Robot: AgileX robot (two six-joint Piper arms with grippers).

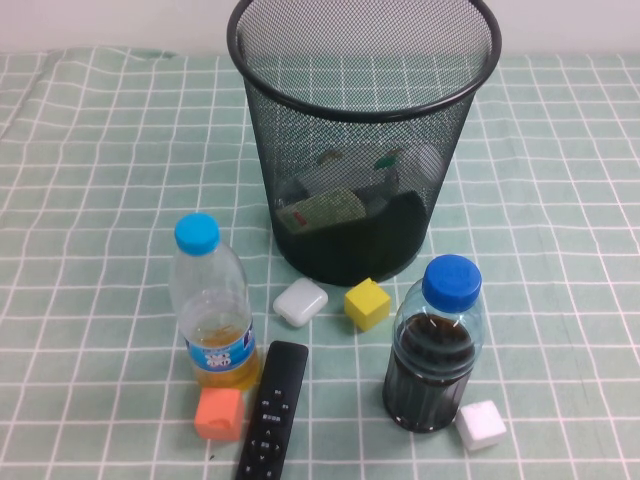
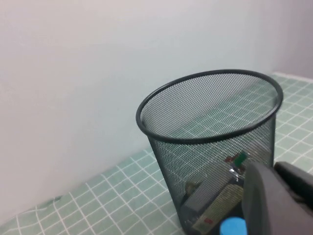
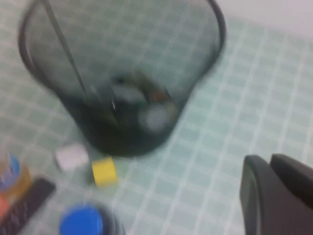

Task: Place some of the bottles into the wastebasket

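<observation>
Setting: a desk (image 1: 90, 130) under a pale green cloth with a white grid, seen from above on the robot's own side.
Wastebasket: the wastebasket (image 1: 362, 60), a tall round black wire-mesh bin, stands upright at the far middle of the desk.
Bottles: the bottles (image 1: 345, 205) of the task lie inside the wastebasket at its bottom, seen only through the mesh; a pale label and a green mark show, but the two shapes cannot be told apart clearly.
Other bottles: an orange-liquid bottle (image 1: 212, 315) with a blue cap stands near left; a dark-liquid bottle (image 1: 435, 350) with a blue cap stands near right. Both are upright, outside the basket.
Small items: a white case (image 1: 300, 301) and a yellow cube (image 1: 366, 303) sit just in front of the basket; an orange cube (image 1: 219, 413) and a black remote (image 1: 272, 411) lie near the left bottle; a white cube (image 1: 481, 425) touches or nearly touches the dark bottle's base.
Left claw: the left claw (image 2: 276, 200) hangs above the desk facing the basket, out of the high view; it is pressed together, holding nothing.
Right claw: the right claw (image 3: 276, 193) hangs above the desk to the basket's right side; it is likewise pressed together, holding nothing.
Step in hand: judging by the contents, the dropping looks done.
Next move: probably parking both arms, keeping clear of the standing bottles.
</observation>
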